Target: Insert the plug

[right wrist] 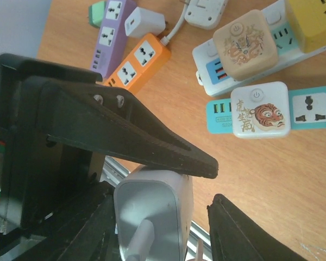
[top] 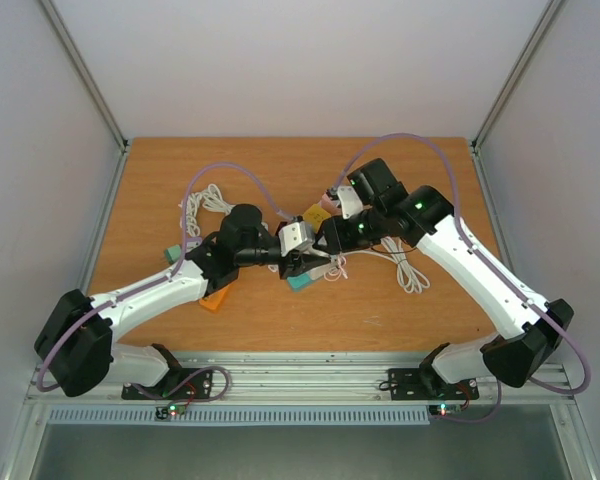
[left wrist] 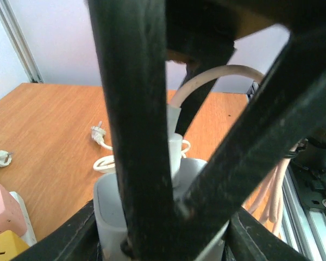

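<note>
Left arm (top: 150, 290) meets right arm (top: 480, 265); left jaws clamped, right jaws apart.

My left arm (top: 150, 290) and right arm (top: 480, 265) were white shells, black joints, lilac cables (top: 220, 167) looped over both, green lights (top: 418, 205) on right; right gripper (right wrist: 214, 184) had black wedge fingers (right wrist: 130, 136).

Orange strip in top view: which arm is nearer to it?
Left. The left arm passes over the orange strip; the right arm lies far to its right.
</note>
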